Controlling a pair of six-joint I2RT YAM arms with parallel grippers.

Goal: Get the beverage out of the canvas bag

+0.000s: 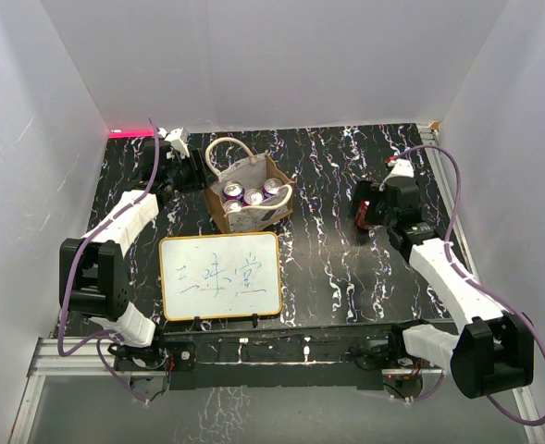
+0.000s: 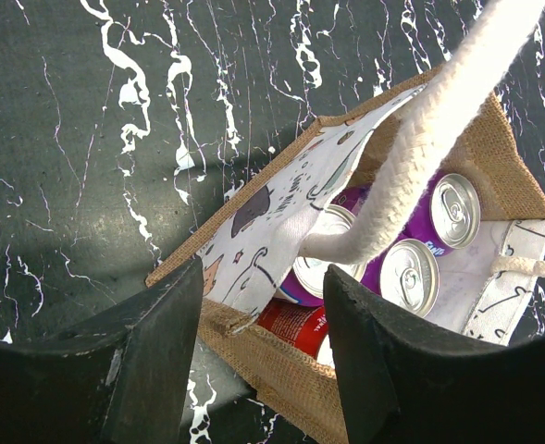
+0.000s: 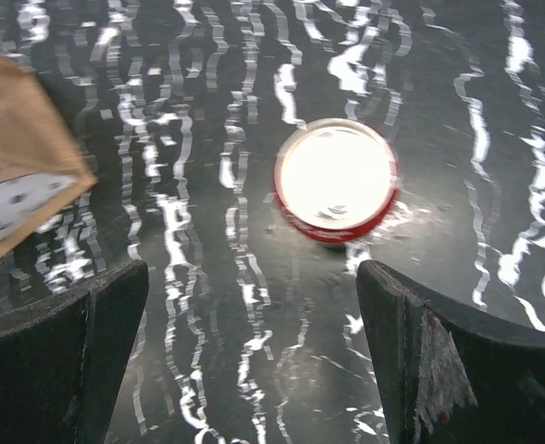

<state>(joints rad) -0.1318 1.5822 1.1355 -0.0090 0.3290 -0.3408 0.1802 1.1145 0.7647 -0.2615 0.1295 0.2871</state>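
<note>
The canvas bag point(image 1: 253, 208) stands open at the back left with its cream handles point(image 2: 420, 139) up. Inside it are purple cans point(image 2: 454, 209) with silver tops and a red can point(image 2: 295, 324) low at the near corner. My left gripper point(image 1: 189, 176) is open at the bag's left side; in the left wrist view its jaws point(image 2: 263, 319) straddle the bag's burlap rim point(image 2: 281, 365) without closing on it. My right gripper point(image 1: 361, 211) is open and empty at the right. A red can point(image 3: 335, 180) stands on the table just ahead of its jaws point(image 3: 253, 305).
An orange-framed whiteboard point(image 1: 219, 276) with blue writing lies in front of the bag. White walls enclose the black marbled table point(image 1: 328, 268) on three sides. A corner of the bag point(image 3: 22, 176) shows at the left of the right wrist view.
</note>
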